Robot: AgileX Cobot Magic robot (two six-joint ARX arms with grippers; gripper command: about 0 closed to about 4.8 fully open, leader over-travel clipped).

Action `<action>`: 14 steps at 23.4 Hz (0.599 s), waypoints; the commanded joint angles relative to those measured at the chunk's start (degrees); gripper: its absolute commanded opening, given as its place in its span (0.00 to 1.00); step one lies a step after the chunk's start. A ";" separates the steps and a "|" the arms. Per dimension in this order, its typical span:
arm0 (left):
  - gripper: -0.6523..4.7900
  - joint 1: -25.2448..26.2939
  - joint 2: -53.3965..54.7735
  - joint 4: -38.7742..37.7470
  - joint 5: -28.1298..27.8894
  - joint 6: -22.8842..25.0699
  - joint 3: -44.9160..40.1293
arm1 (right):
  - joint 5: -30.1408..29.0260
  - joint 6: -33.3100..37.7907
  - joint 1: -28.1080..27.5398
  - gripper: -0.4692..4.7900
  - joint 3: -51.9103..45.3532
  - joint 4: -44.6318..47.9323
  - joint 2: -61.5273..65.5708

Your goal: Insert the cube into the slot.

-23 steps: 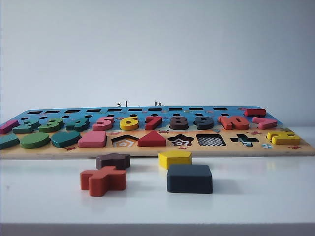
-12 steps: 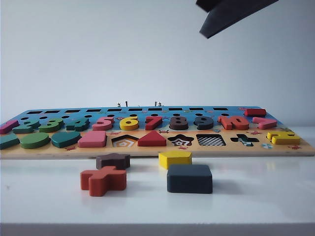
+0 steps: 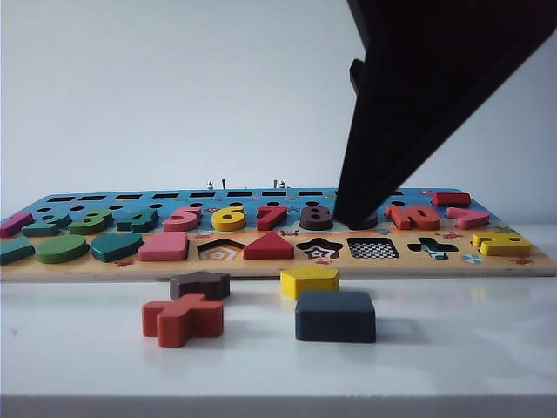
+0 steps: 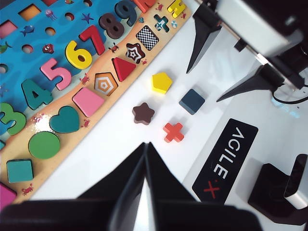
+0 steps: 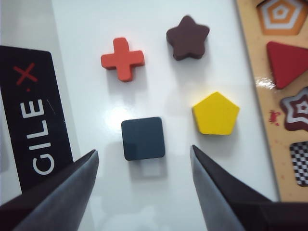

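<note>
The cube is a flat dark navy square block lying on the white table in front of the puzzle board; it also shows in both wrist views. The slot is the checkered square recess in the board's front row. My right gripper hangs open above the cube, one finger on each side, touching nothing. The exterior view shows its dark finger reaching down from the upper right. My left gripper is shut and empty, back from the loose blocks.
A yellow pentagon block, a brown star and an orange-red cross lie loose near the cube. The board holds numbers and shapes. A black AgileX label and a black stand sit beside the blocks.
The right gripper swung in from the upper right and came down over the cube. None of the blocks has moved.
</note>
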 commanded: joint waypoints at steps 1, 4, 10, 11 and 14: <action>0.16 -0.02 0.00 0.98 0.24 0.26 0.15 | 1.31 0.66 0.09 0.75 0.09 0.24 1.81; 0.16 -0.02 0.00 0.98 0.24 0.28 0.15 | 1.42 1.73 0.42 0.75 -0.28 0.55 3.13; 0.16 -0.02 0.00 0.98 0.24 0.28 0.15 | 1.03 1.70 1.18 0.75 -0.87 1.42 3.65; 0.16 -0.02 0.00 0.98 0.24 0.28 0.15 | 1.09 1.68 1.55 0.75 -0.85 1.57 3.85; 0.16 -0.02 0.00 0.98 0.24 0.28 0.15 | 1.44 1.70 3.04 0.75 -0.87 3.08 4.15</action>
